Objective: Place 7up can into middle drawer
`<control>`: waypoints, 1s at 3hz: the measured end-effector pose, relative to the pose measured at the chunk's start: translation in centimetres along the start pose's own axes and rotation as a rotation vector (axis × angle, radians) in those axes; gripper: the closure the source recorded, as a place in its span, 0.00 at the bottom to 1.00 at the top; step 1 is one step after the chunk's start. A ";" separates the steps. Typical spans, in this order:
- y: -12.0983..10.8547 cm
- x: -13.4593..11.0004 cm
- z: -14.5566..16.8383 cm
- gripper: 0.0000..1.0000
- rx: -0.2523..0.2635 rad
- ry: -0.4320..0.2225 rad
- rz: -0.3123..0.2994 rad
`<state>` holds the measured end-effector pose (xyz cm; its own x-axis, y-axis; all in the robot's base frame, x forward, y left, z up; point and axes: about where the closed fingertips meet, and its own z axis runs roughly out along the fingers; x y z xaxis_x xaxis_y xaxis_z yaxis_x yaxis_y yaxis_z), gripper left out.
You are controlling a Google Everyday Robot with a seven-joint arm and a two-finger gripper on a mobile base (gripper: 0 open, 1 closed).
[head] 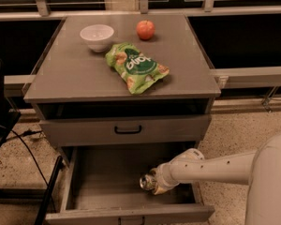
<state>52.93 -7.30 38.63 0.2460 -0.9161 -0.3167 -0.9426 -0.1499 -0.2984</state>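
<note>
The middle drawer [103, 177] is pulled out below the cabinet, a wide grey tray with a plain floor and low side walls. My arm reaches in from the right. The gripper [153, 182] sits low inside the drawer at its right side, with the 7up can [147, 181] at its tip. The can lies tilted with its shiny metal top facing left, close to the drawer floor. The gripper's end is mostly hidden behind the can and the wrist.
On the cabinet top are a white bowl [97, 35], a red apple [145, 29] and a green crisp bag [136, 66]. A closed drawer front with a black handle [128, 130] is above the open drawer. A black stand and cables [4, 125] stand at left.
</note>
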 end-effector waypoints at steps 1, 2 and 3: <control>0.3 -0.5 1.0 1.00 -0.013 0.013 -0.026; 0.5 -0.3 1.8 1.00 -0.028 0.048 -0.043; 0.8 -0.2 2.3 1.00 -0.036 0.059 -0.046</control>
<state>52.65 -6.36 36.45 0.2769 -0.9280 -0.2493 -0.9383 -0.2052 -0.2784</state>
